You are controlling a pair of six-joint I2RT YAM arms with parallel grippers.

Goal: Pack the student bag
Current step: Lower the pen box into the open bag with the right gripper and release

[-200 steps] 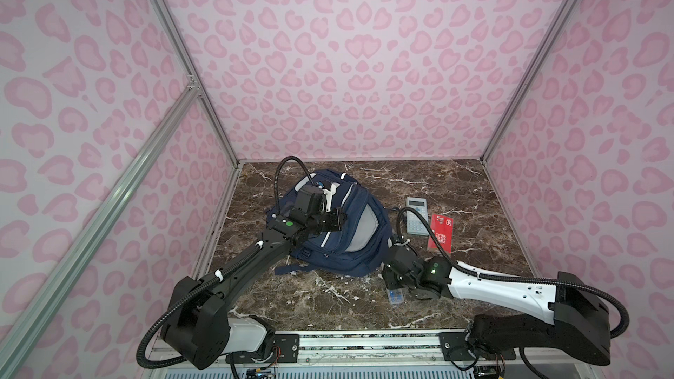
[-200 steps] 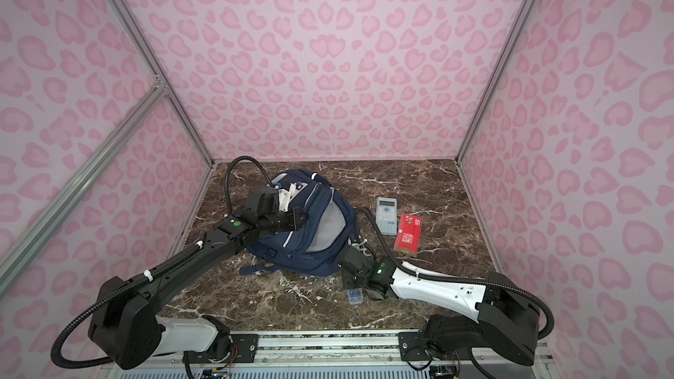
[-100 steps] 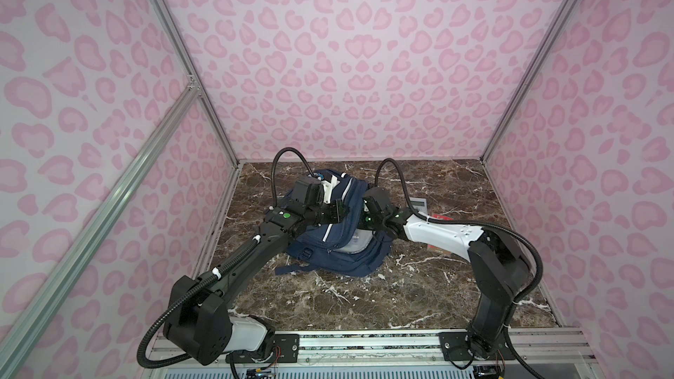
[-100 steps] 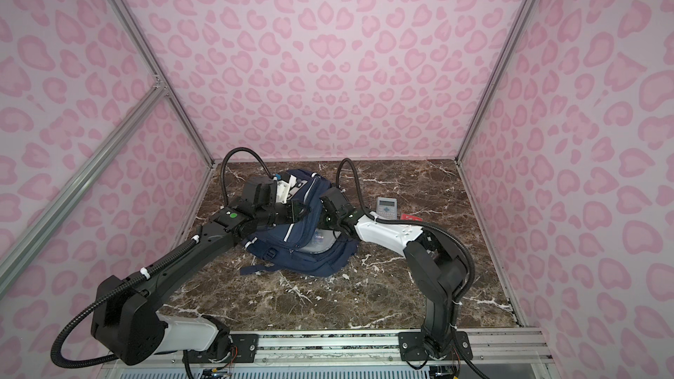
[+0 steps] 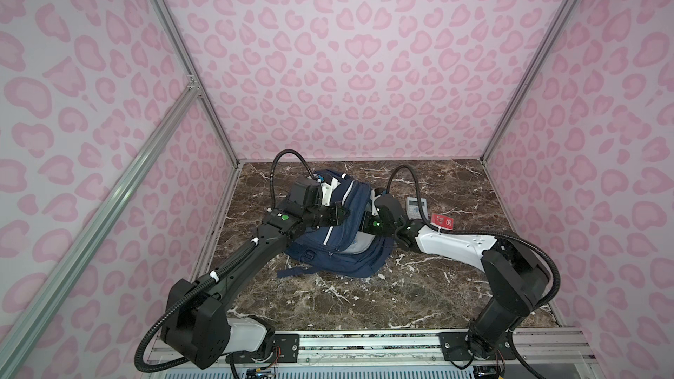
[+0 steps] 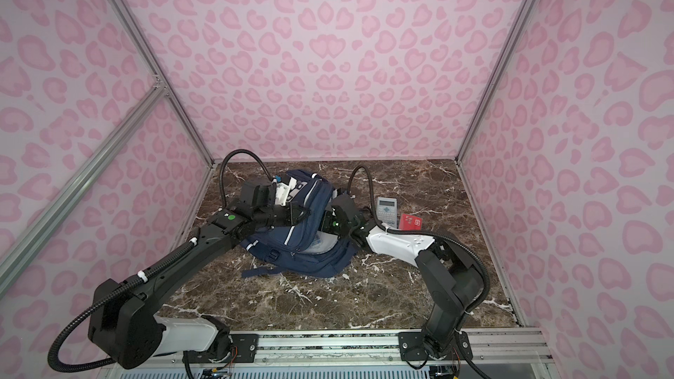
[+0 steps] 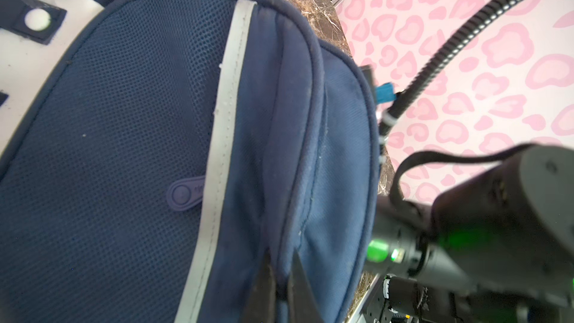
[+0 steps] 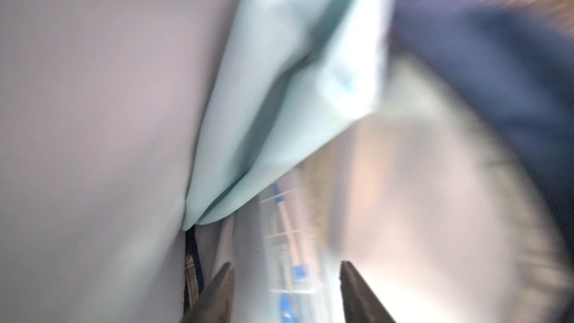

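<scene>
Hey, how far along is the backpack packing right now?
Done: a light-blue pouch sits inside the student bag. In hand: the left gripper pinches the bag's edge, and the right gripper reaches inside with a clear item between its jaws; grip unclear. Left: the calculator and red packet lie on the table.

Navy bag (image 5: 339, 264) is showing off pale stripes (image 7: 223, 104), walls (image 5: 364, 67) are rocking pink leopard spots, table (image 5: 364, 300) is looking brown marble, white-veined.

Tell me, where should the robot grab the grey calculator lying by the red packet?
Pinch the calculator across its two long edges, near the middle, coming straight down from above. It lies flat on the table and is narrower that way; the red packet sits close beside it.
</scene>
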